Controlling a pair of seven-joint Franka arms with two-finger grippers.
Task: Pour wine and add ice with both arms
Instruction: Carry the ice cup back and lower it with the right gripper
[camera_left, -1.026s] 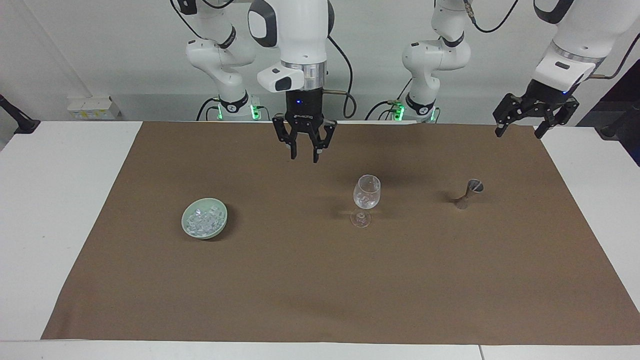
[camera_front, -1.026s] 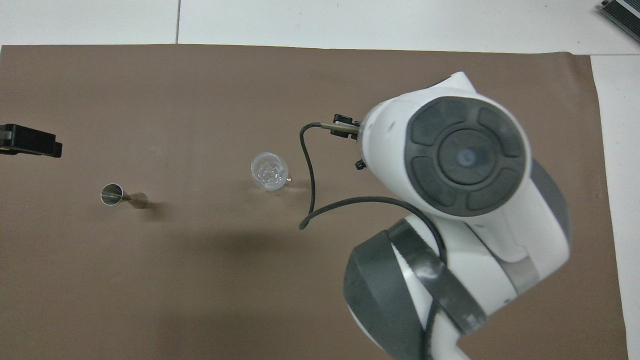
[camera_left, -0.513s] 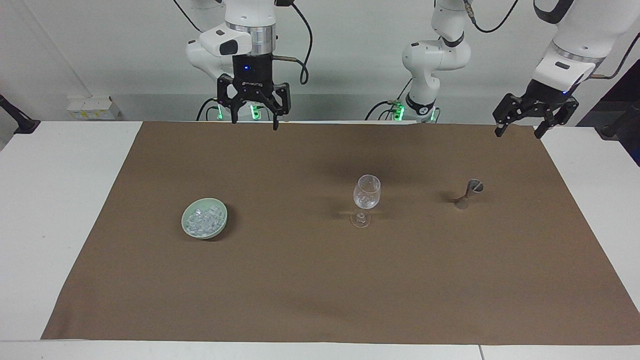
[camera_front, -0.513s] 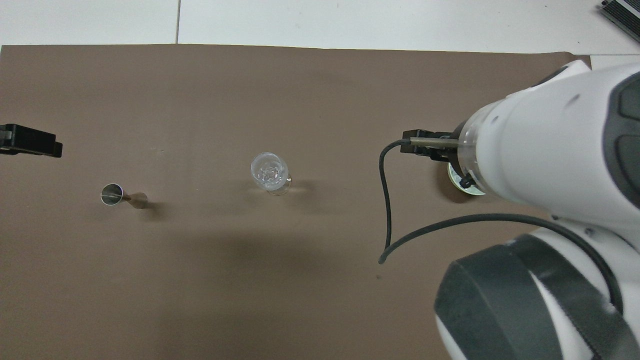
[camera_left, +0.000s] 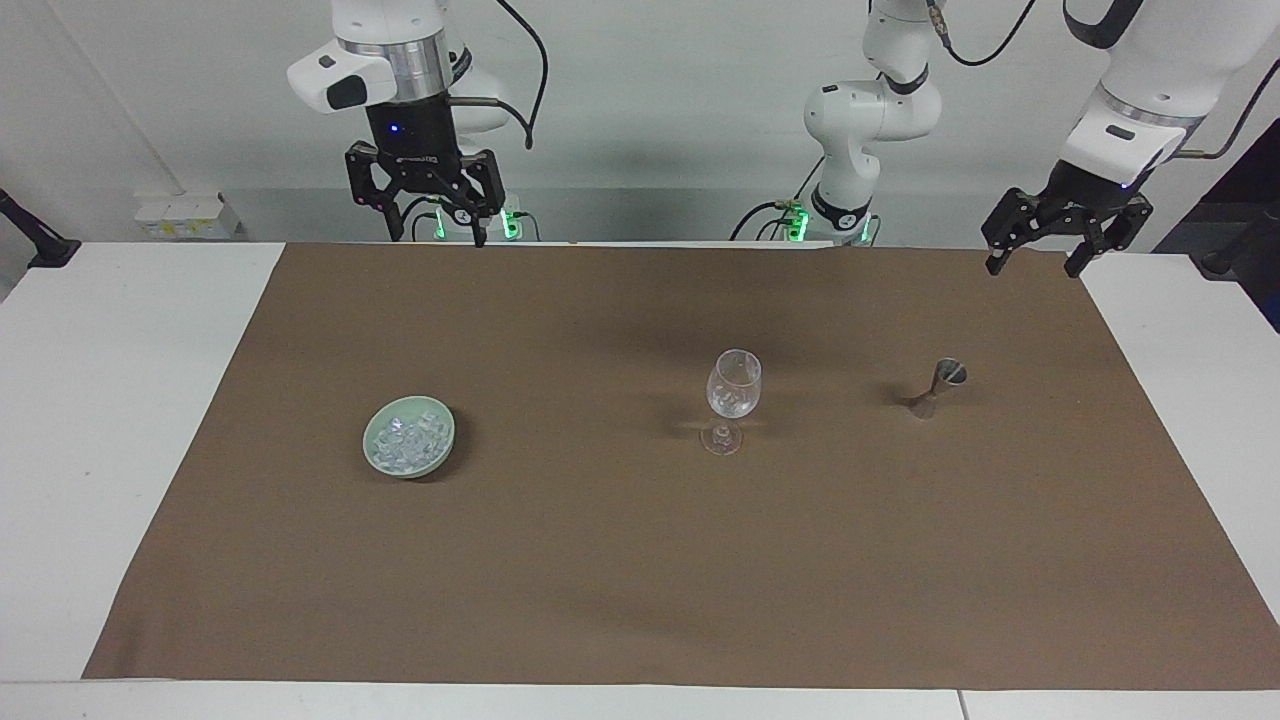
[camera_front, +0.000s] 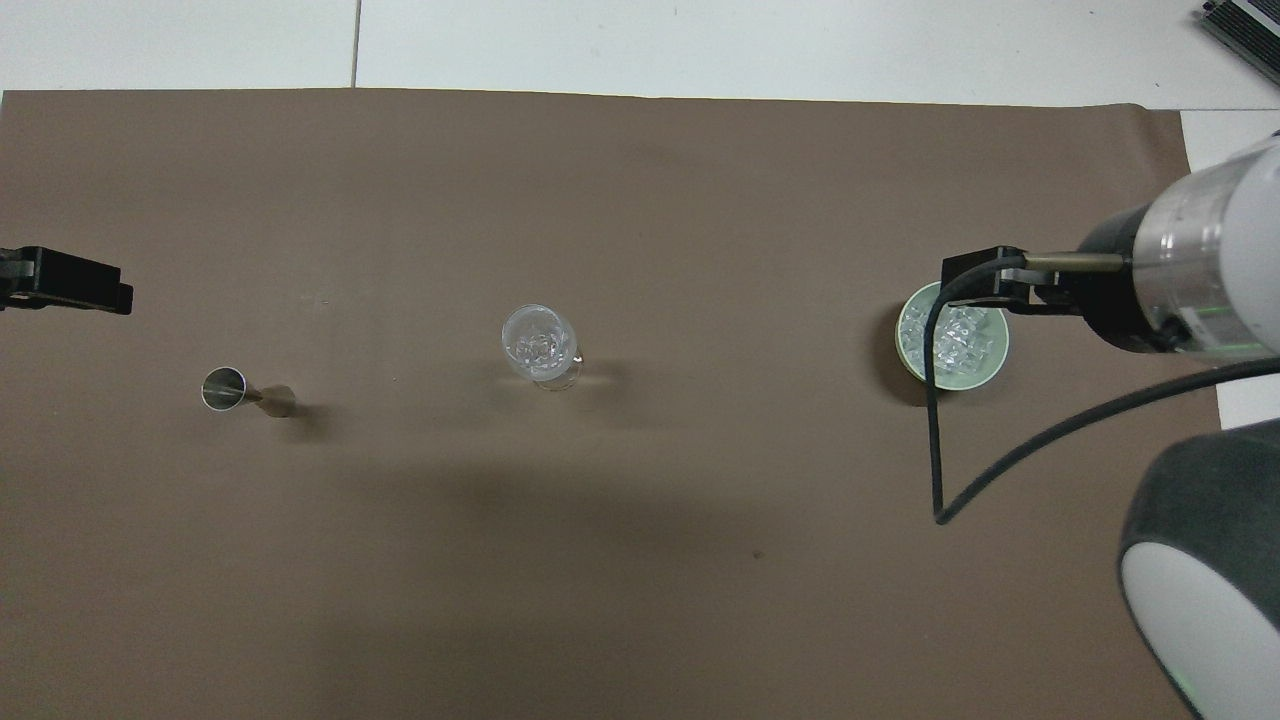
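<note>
A clear stemmed glass (camera_left: 733, 398) (camera_front: 540, 345) stands mid-mat with pieces of ice in its bowl. More ice (camera_left: 405, 438) (camera_front: 950, 335) fills a pale green bowl (camera_left: 443, 447) (camera_front: 905, 350) toward the right arm's end. My right gripper (camera_left: 437, 232) hangs open and empty, high over the mat by the green bowl. The left gripper (camera_left: 1035, 262) waits open and empty over the mat at the left arm's end; only one finger (camera_front: 65, 282) of it shows in the overhead view. No wine is in view.
A small metal jigger (camera_left: 935, 388) (camera_front: 245, 390) stands upright beside the glass, toward the left arm's end. A brown mat (camera_left: 640, 580) covers most of the white table. The right arm's wrist and its black cable (camera_front: 935, 440) cover part of the overhead view above the bowl.
My right gripper has lifted away from near the glass, swung toward the right arm's end, and opened its fingers. The left arm has barely moved.
</note>
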